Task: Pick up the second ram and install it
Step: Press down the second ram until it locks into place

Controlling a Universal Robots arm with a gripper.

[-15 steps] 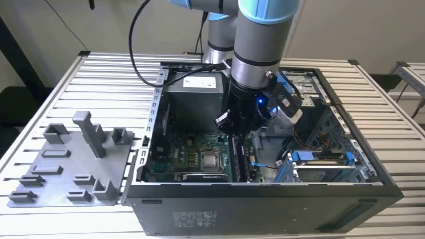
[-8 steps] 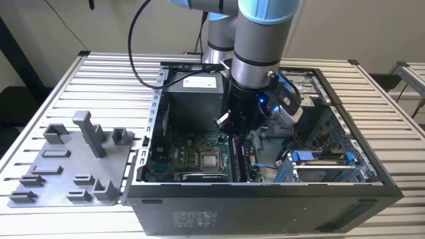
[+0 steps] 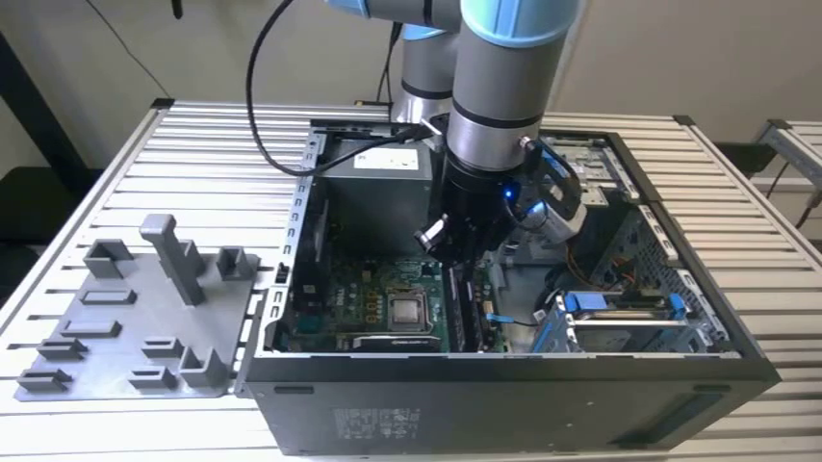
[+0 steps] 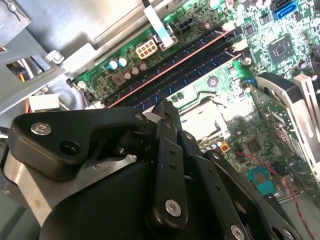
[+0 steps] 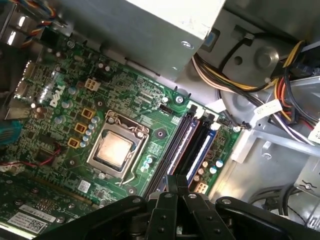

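My gripper [image 3: 449,256] hangs inside the open computer case [image 3: 298,241], just above the long memory slots [image 5: 186,142] on the green motherboard [image 5: 60,105]. In both wrist views the black fingers [image 4: 167,150] meet at their tips, so the gripper [image 5: 177,179] is shut with nothing between them. A thin ram stick [image 4: 175,65] stands on edge in one slot, directly beneath the fingertips [image 4: 164,107]. I cannot tell whether this is the second ram. A blue slot [image 5: 202,150] lies beside it.
A grey plastic tray [image 3: 129,337] with upright blocks lies on the slatted table at the exterior view's left. Inside the case are the processor socket [image 5: 116,149], the power supply box [image 3: 372,192], bundled cables [image 5: 280,75] and a drive cage [image 3: 617,322].
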